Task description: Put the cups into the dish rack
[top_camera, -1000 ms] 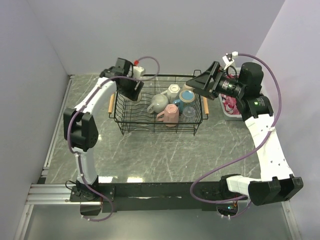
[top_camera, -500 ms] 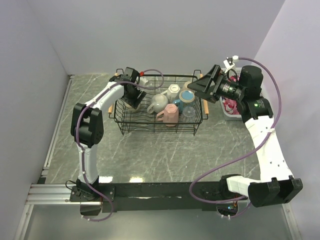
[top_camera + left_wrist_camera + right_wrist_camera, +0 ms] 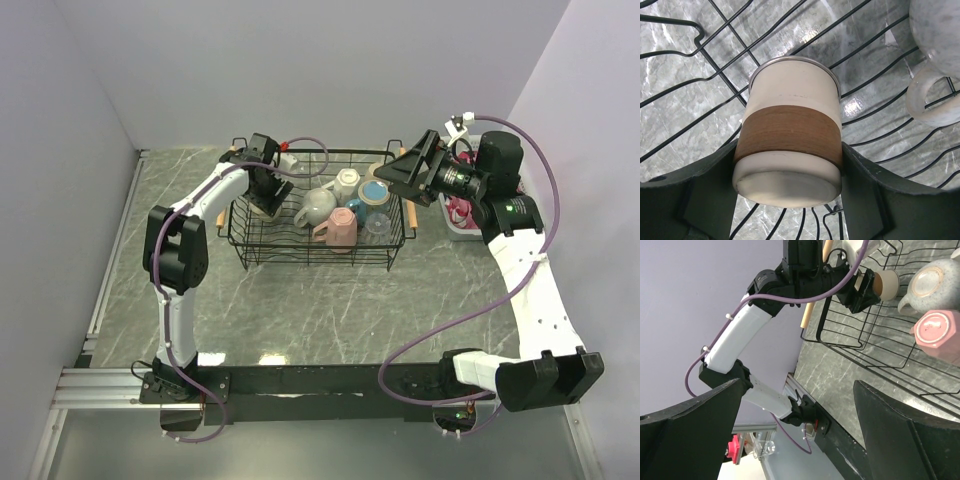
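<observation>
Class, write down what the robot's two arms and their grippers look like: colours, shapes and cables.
The left arm and right arm both have smooth white links joined by chunky black joint housings, with a purple cable looping loosely along each. The left gripper and right gripper have broad, flat, dark matte fingers.

Pale lavender walls close the scene on three sides: a back wall (image 3: 330,70), a left wall (image 3: 50,200) and a right wall (image 3: 600,150), all plain and evenly lit. The table (image 3: 330,310) has a grey marble-patterned top with white veins, and soft white glare (image 3: 265,357) sits on it near its front edge. A black beam (image 3: 320,380) runs along that near edge, with a silver aluminium rail (image 3: 100,385) at its left end.
</observation>
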Tool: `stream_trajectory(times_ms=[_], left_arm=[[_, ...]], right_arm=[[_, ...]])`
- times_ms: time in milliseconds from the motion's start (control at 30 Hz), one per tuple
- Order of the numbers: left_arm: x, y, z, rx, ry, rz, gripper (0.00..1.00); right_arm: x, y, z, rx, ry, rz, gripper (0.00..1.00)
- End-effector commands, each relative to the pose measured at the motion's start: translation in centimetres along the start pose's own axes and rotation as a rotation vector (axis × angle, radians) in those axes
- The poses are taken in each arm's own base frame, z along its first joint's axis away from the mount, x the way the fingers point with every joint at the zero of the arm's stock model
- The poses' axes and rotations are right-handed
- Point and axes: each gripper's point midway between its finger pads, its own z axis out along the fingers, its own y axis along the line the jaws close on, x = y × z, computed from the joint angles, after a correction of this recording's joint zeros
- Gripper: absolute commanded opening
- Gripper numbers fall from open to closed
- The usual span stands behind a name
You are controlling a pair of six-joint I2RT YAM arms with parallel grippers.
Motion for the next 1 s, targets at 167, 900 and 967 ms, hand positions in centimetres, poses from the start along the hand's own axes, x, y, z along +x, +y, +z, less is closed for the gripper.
stream_trajectory(times_ms=[167, 900, 967], left_arm=[[-1.9, -0.4, 0.4, 0.014, -0.036, 0.017, 0.27], [-8.2, 0.6, -5.2, -0.029, -0.259, 0.009, 0.96], [-10.1, 1.2, -7.7, -0.048, -0.335, -0.003, 0.96]], right_arm=[[-0.6, 0.4, 0.1, -0.032, -0.012, -0.038, 1.0], [0.2, -1.5, 0.0, 0.039, 0.006, -0.052, 1.0], [0.4, -3.6, -0.2, 0.137, 0.009, -0.061, 1.0]])
